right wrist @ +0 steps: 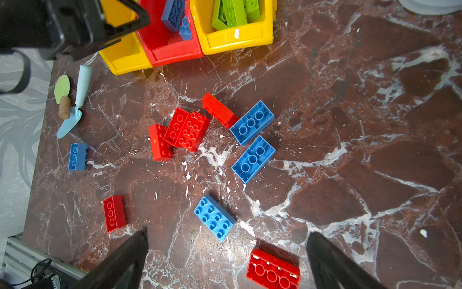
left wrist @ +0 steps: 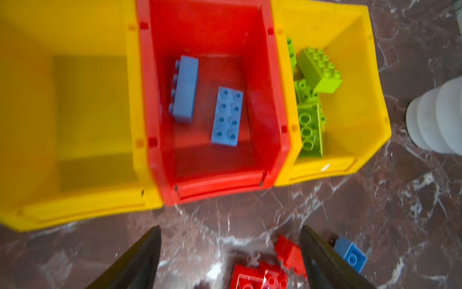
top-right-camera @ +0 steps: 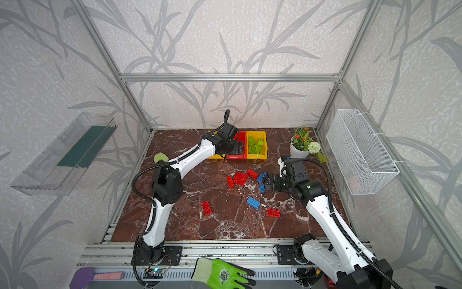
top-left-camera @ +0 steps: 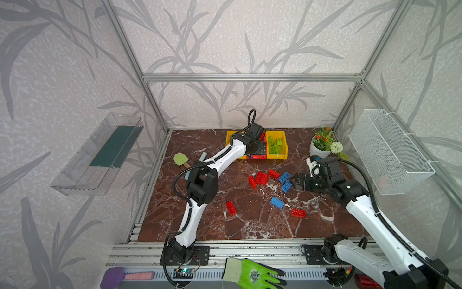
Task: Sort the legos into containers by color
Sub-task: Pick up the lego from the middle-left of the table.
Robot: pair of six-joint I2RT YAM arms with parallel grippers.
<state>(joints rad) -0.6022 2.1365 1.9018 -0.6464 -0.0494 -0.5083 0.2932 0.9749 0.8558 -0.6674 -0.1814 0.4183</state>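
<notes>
Legos: two blue bricks (left wrist: 227, 116) in red middle bin (left wrist: 215, 30); lime bricks (left wrist: 318, 67) in adjoining yellow bin (left wrist: 357, 105); red bricks (right wrist: 186, 130) and further blue bricks (right wrist: 252, 122) loose on desk (right wrist: 375, 125). Left claw (left wrist: 230, 229) at the bins' front, jaws apart, empty. Right claw (right wrist: 228, 232) over loose bricks, jaws apart, empty.

Containers (top-left-camera: 276, 156) at the back of the table (top-left-camera: 250, 225), loose legos (top-left-camera: 261, 178) before them, plant pot (top-left-camera: 315, 151) to their right.
</notes>
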